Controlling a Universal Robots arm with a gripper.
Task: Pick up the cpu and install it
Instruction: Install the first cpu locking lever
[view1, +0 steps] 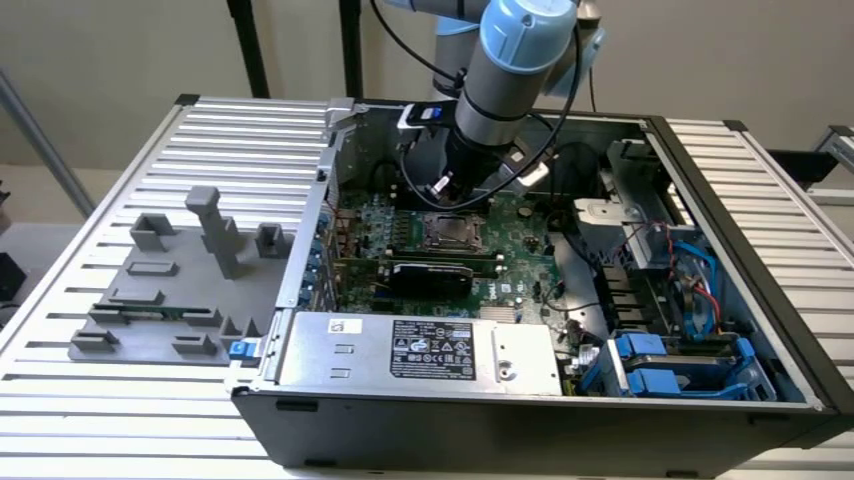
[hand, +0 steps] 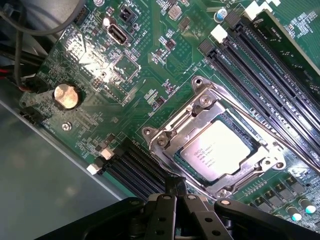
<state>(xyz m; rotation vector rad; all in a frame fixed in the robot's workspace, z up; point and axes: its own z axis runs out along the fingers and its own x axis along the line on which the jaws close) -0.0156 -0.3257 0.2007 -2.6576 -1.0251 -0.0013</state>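
Note:
The cpu (hand: 220, 147), a pale silver square chip with printed text, lies flat inside the socket's metal frame (hand: 172, 132) on the green motherboard. My gripper (hand: 178, 192) hangs just beside that frame's edge, black fingers pressed together, shut with nothing between them. In the exterior view the arm reaches down into the open computer case, and the gripper (view1: 449, 203) hovers just above the socket (view1: 447, 232) near the board's middle.
Long black memory slots (hand: 260, 65) run beside the socket, and a coin battery (hand: 66, 96) sits on the board. A black card (view1: 427, 272) and a silver box with a black label (view1: 427, 355) lie near the case front. A grey fixture (view1: 187, 280) stands outside, on the exterior view's left.

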